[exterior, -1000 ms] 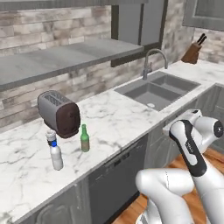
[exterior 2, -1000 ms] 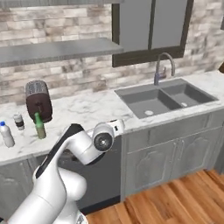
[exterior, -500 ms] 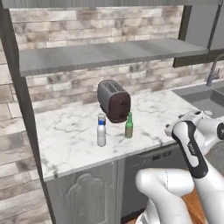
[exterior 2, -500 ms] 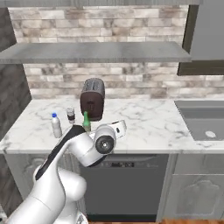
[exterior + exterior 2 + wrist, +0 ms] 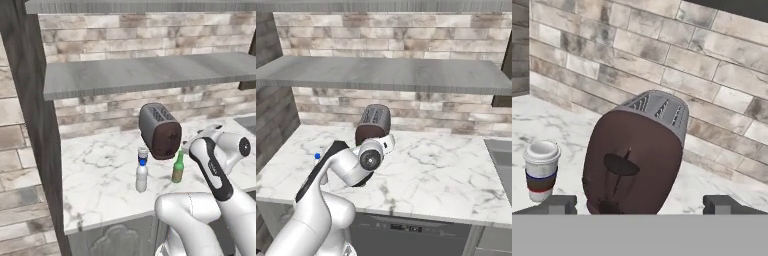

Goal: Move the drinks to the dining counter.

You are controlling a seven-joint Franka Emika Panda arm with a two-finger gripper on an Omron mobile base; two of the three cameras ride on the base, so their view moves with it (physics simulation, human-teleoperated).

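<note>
Right base view hides most of the drinks behind the white arm: of the clear water bottle with its blue cap [image 5: 317, 156] just the cap peeks past the elbow. Left base view shows that bottle [image 5: 142, 176] upright on the marble worktop [image 5: 100, 180], the green glass bottle [image 5: 177, 168] near it to the right, and the white cup with pale lid [image 5: 143, 151] partly hidden behind the water bottle, beside the dark red-brown toaster [image 5: 160, 130]. Hand view cuts the two-finger gripper [image 5: 639, 204] off low — its tips stand wide apart, gripping nothing, facing the toaster [image 5: 634, 160] with the cup [image 5: 541, 170] at left. The arm is folded, wrist raised before the toaster. Against the earlier frames the whole scene has shifted — the base has driven and the sink is nearly out of frame.
</note>
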